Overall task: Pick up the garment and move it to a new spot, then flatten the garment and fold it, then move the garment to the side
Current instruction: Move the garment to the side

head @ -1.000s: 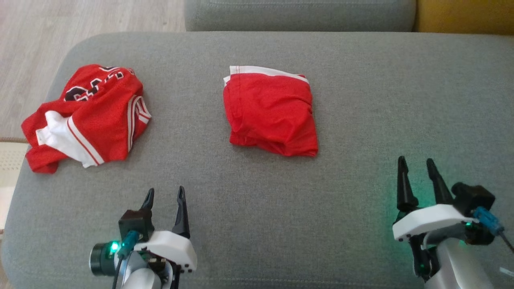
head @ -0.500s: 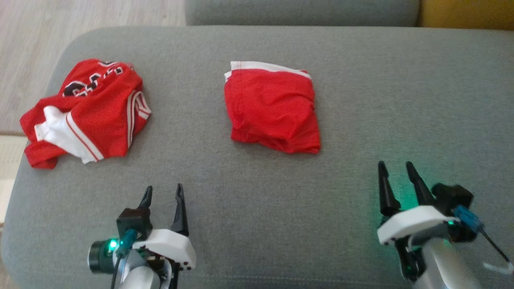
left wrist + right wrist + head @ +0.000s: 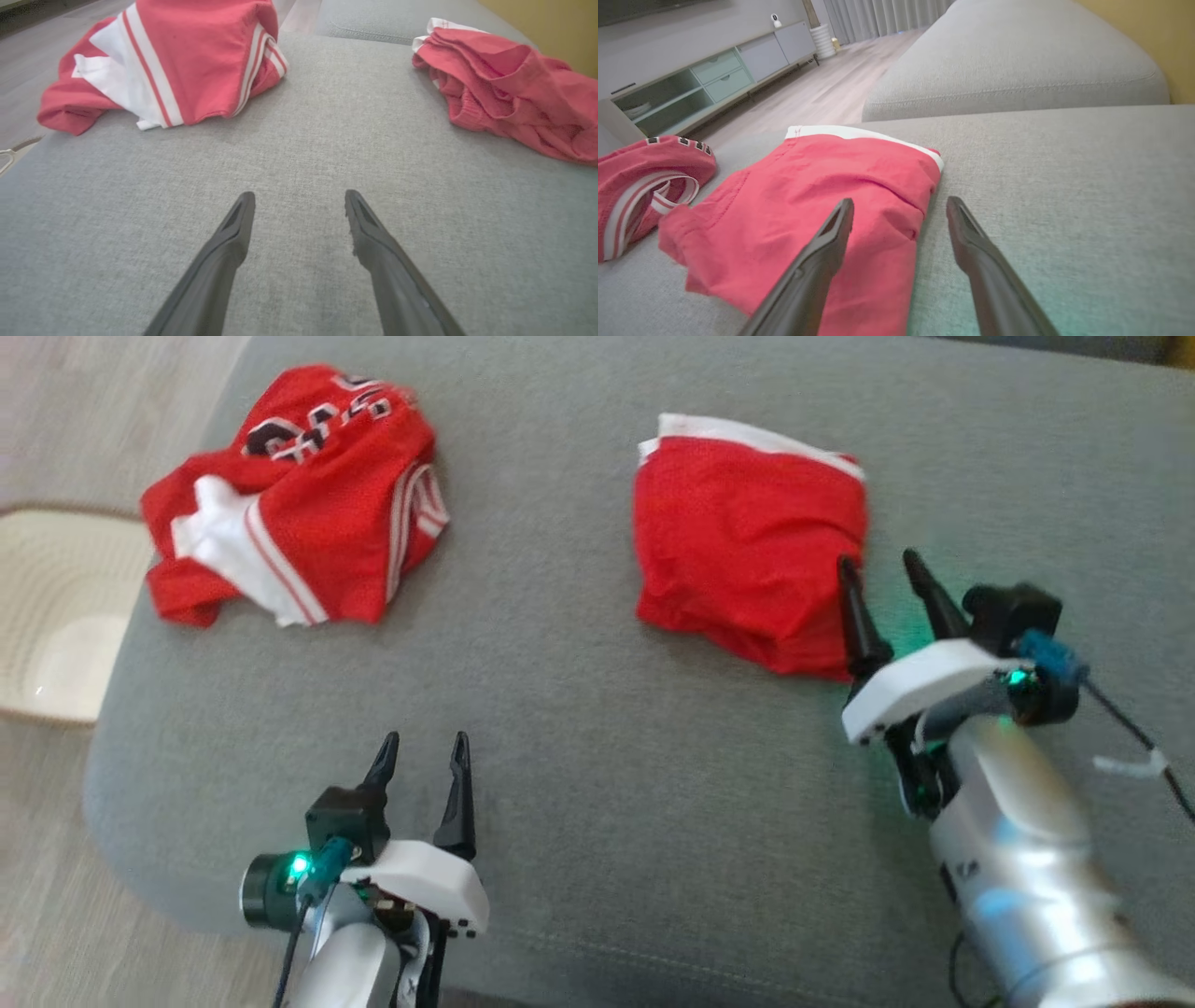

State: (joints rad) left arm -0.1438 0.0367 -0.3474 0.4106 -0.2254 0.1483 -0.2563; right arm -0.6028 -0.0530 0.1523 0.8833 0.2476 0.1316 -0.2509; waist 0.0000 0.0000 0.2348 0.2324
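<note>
The garment [image 3: 747, 541] is a red piece with a white band, folded into a rough square on the grey sofa seat [image 3: 579, 728]. My right gripper [image 3: 878, 560] is open just above its right edge; in the right wrist view, the left finger is over the red cloth [image 3: 808, 196] and the right finger over bare cushion. Those fingers [image 3: 900, 200] hold nothing. My left gripper [image 3: 425, 739] stands open over bare cushion near the front edge, well short of the garment [image 3: 509, 93], with nothing between its fingers [image 3: 300, 195].
A crumpled red jersey [image 3: 308, 495] with white stripes and dark lettering lies at the seat's far left [image 3: 187, 60] [image 3: 640, 186]. A pale basket [image 3: 56, 616] sits on the floor left of the sofa. A second grey cushion [image 3: 1008, 60] lies beyond.
The camera has swung, shifting the whole picture. My right gripper has moved forward from open cushion to the folded garment's right edge. The left gripper has hardly moved; both stay open.
</note>
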